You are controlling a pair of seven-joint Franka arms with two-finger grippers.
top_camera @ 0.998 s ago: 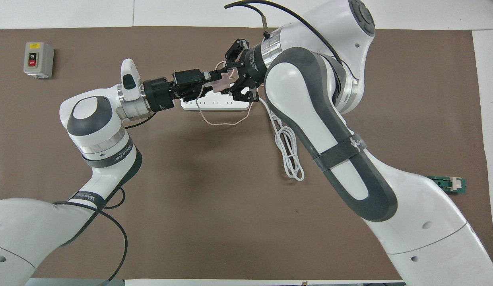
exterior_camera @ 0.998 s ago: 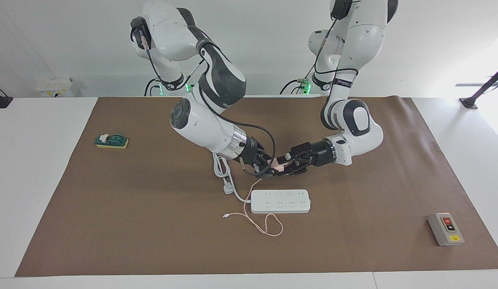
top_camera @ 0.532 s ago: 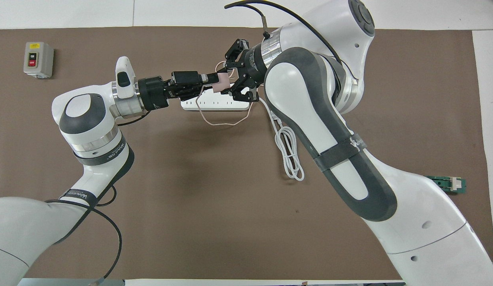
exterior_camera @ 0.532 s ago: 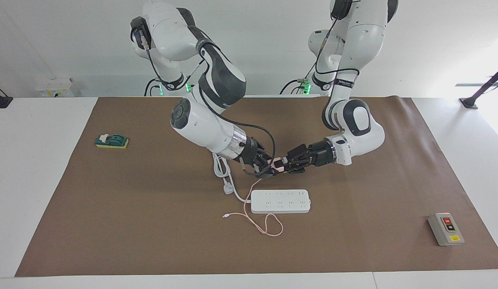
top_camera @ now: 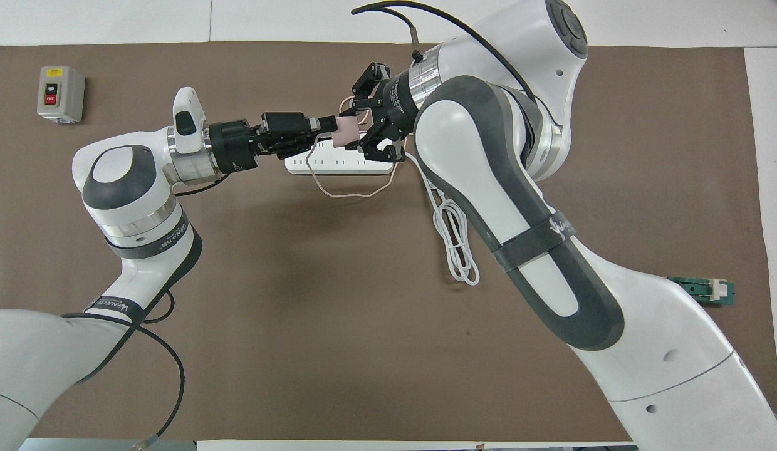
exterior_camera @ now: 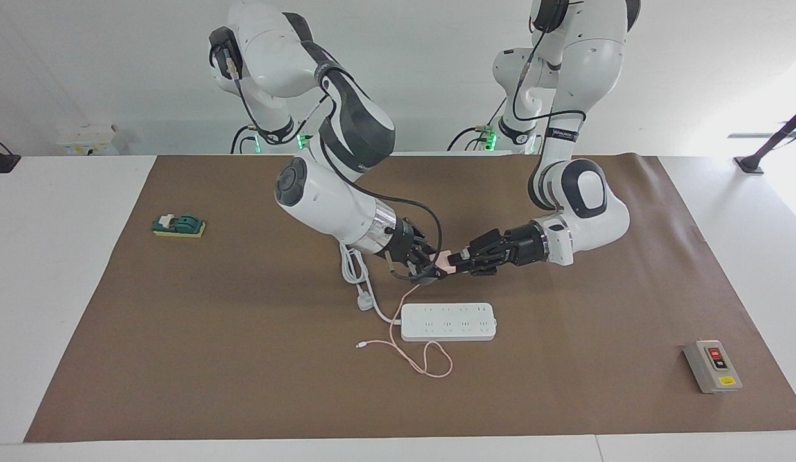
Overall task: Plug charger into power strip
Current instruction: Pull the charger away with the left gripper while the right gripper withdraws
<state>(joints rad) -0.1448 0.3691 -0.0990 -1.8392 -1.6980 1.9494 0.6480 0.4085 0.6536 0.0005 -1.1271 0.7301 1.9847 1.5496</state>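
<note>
Lighting: bright, even, diffuse, from overhead; strong white glare at the window (exterior_camera: 767, 115) toward the left arm's end of the facing view, washing out the wall there; soft, faint shadows under both arms on the brown mat (exterior_camera: 244, 359); a broader dim patch on the mat mid-table in the overhead view; focus sharp throughout; no motion blur; slight bending of straight lines at the overhead view's edges.

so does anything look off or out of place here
Nothing is damaged or spilled. The one oddity: the charger hangs in mid-air over the power strip, pinched between the left gripper and right gripper, its pink cable trailing loosely down onto the mat.
</note>
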